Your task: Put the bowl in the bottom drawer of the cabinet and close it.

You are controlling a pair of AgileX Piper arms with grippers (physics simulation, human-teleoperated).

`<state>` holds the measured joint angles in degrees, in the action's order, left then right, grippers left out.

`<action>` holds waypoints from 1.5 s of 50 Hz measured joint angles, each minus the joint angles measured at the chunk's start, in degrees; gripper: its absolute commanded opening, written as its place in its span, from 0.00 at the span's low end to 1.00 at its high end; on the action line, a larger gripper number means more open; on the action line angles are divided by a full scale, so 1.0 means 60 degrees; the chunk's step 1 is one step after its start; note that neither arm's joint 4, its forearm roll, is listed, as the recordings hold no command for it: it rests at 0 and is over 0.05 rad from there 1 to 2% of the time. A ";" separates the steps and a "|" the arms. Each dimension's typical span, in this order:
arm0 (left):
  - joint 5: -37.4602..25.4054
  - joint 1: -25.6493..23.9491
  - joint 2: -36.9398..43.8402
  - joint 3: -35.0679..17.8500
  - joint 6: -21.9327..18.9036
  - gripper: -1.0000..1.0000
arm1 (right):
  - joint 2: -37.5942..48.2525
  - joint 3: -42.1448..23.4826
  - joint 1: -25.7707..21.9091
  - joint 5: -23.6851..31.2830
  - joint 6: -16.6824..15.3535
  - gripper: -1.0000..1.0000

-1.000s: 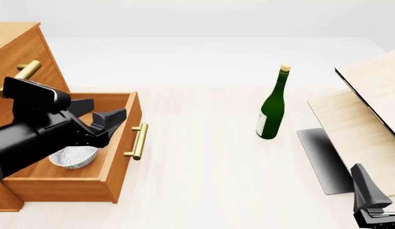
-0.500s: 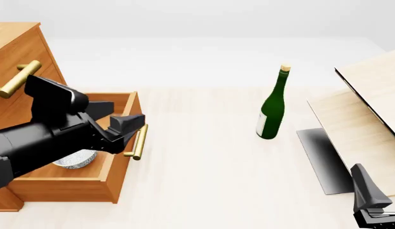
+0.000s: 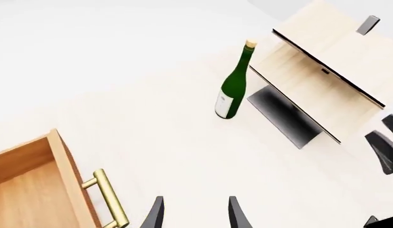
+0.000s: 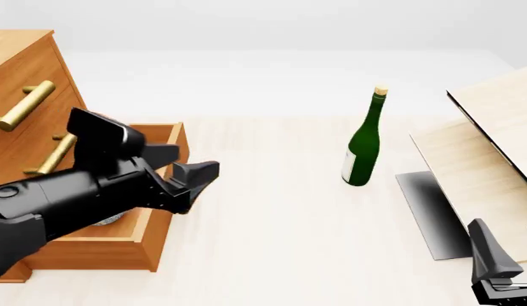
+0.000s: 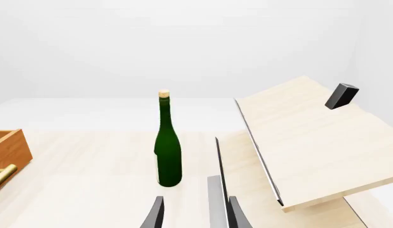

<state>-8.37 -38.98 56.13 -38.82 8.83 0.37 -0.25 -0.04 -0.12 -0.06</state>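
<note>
Worktop: plain white worktop (image 4: 272, 242) against a plain white backdrop, with the cabinet (image 4: 25, 95) at my far left and pale boards (image 4: 489, 146) leaning at the right.
Bottom drawer: bottom drawer (image 4: 118, 239) is pulled out toward the middle of the worktop; its long axis runs out from the cabinet front, its face turned to the green bottle (image 4: 364, 143).
Bowl: bowl (image 4: 110, 220) sits inside that drawer, only a sliver showing under my left arm; I cannot tell whether it is upright.
Left fingers: left gripper (image 4: 188, 167) is spread apart and empty, hanging over the drawer's front edge, just past it.
Right fingers: right gripper (image 5: 193, 216) is parted with nothing between, well away at the near right.
Handling, drawer: I judge it stiff and boxy, sliding on one line only, so a push should go square on the front panel or the handle (image 3: 109, 199), straight back along its run.
Handling, bowl: probably light, hard and breakable; a sharp shove of the drawer could slide or knock it.
</note>
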 measured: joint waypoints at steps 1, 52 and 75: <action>0.0024 -0.0026 0.0032 0.0001 0.0046 1.00 | 0.0000 0.0000 0.0000 0.0000 0.0000 1.00; 0.1679 -0.0855 0.1569 0.1201 0.3375 1.00 | -0.0001 0.0000 -0.0001 0.0000 -0.0001 1.00; 0.2623 -0.0380 0.1768 0.2326 0.4823 1.00 | -0.0001 0.0000 -0.0001 0.0000 -0.0001 1.00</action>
<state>7.37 -41.26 66.73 -24.86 37.77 0.37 -0.25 -0.04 -0.13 -0.06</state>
